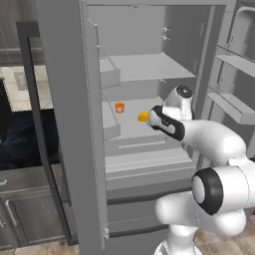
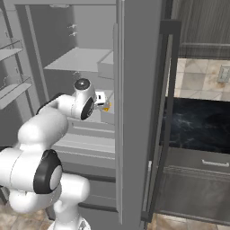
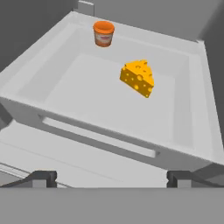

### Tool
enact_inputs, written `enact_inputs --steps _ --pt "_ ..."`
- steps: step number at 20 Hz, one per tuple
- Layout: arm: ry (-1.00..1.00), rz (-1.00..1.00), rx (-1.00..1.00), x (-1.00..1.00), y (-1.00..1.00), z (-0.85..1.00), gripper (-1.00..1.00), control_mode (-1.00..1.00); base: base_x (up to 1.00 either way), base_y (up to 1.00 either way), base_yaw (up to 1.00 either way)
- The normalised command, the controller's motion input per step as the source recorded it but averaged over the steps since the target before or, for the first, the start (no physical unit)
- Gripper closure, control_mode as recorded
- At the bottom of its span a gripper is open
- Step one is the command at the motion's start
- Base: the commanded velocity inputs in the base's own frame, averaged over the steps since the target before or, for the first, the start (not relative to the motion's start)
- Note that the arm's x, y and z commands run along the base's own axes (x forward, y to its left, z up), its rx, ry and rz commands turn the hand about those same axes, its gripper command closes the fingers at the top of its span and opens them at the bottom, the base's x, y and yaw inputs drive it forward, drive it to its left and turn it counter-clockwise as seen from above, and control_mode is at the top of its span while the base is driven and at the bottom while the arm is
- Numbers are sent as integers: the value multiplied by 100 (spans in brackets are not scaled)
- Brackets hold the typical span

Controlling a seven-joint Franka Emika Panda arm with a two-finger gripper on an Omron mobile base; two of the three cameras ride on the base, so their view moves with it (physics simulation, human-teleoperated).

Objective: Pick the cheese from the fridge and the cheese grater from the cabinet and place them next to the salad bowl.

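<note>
Left base view showed the fridge (image 1: 149,69) standing open and the arm reaching in toward the cheese (image 1: 143,117), which lay on a middle shelf with a small orange cup (image 1: 119,107) behind and to its left; the pincer was in plain view here, so a misjudged reach could have been caught from this side.

Right base view had the wrist deep between the shelf and the fridge door (image 2: 134,112), with a sliver of yellow beyond it; a wide swing risked striking the door edge or the shelf above.

Hand view put the pincer (image 3: 112,177) with its jaws spread wide and empty, short of the wedge, which sat apart from the cup in a shallow tray (image 3: 100,140). Coming in low might have caught the tray's front lip; closing on the slanted faces might have squeezed the wedge out sideways.
</note>
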Motion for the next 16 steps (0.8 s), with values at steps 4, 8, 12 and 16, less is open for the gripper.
enact_inputs --steps 4,8,12,16 --pt "0 4 0 47 -1 -2 -100 -100 0 0 0" --pt "7 2 0 46 -1 0 -100 -100 0 0 0" --pt "3 1 0 45 0 -4 -100 -100 0 0 0" --pt "3 1 0 49 -4 -9 -100 -100 0 0 0"
